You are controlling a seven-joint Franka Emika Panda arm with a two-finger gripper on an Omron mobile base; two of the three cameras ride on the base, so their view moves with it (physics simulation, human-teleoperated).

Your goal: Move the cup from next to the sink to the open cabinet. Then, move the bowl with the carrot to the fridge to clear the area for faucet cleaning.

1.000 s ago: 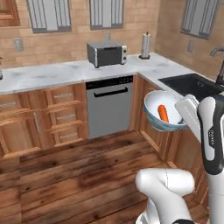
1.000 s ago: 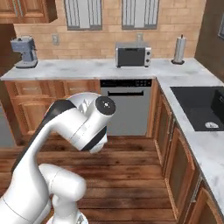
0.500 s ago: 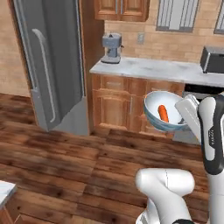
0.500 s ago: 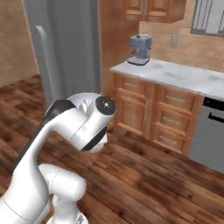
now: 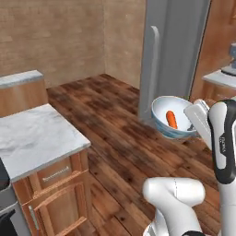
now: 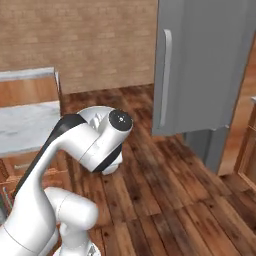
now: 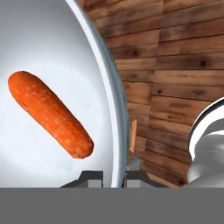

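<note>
left base view, bowl (image 5: 174,123) with carrot (image 5: 171,119) at centre right, gripper (image 5: 192,126) clamped on its right rim, fridge (image 5: 177,50) upper right, hand view, fingers (image 7: 92,176) nearly closed pinching the bowl rim at bottom centre, carrot at left

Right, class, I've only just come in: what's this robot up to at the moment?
The robot's gripper is shut on the rim of the bowl, holding it above the wooden floor with the carrot lying inside. The grey fridge stands just ahead, and in the right base view its door looks ajar. The bowl is not yet in the fridge.
</note>
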